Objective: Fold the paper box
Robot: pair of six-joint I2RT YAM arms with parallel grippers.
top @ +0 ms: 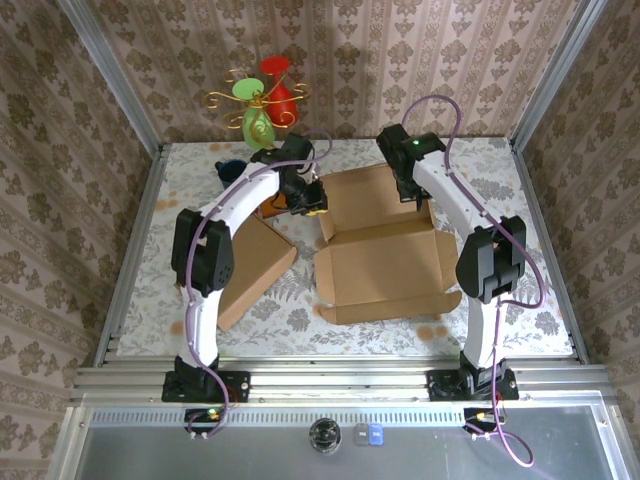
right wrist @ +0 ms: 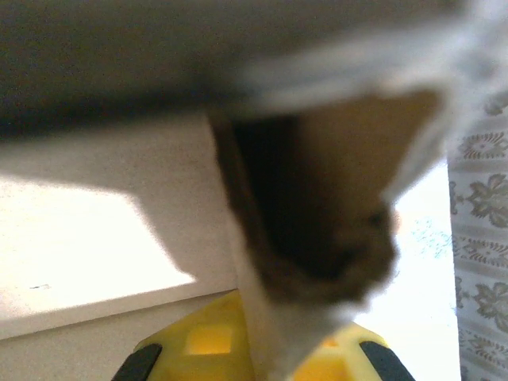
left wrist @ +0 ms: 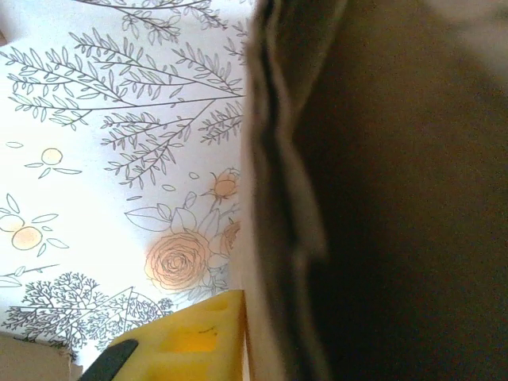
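Observation:
The brown paper box (top: 385, 268) lies opened out at the middle of the table, its back flap (top: 365, 195) raised between the two grippers. My left gripper (top: 308, 198) is at the flap's left edge. In the left wrist view one yellow finger (left wrist: 186, 345) presses against the cardboard edge (left wrist: 274, 238), and the other finger is hidden behind it. My right gripper (top: 413, 190) is at the flap's right edge. In the right wrist view, cardboard (right wrist: 305, 238) runs down between the two yellow fingers (right wrist: 198, 341).
A second flat cardboard sheet (top: 252, 272) lies under the left arm. A red and green ornament (top: 262, 100) and a dark blue object (top: 230, 166) stand at the back left. Metal rails (top: 130, 250) and wallpapered walls border the flowered tablecloth (top: 520, 200).

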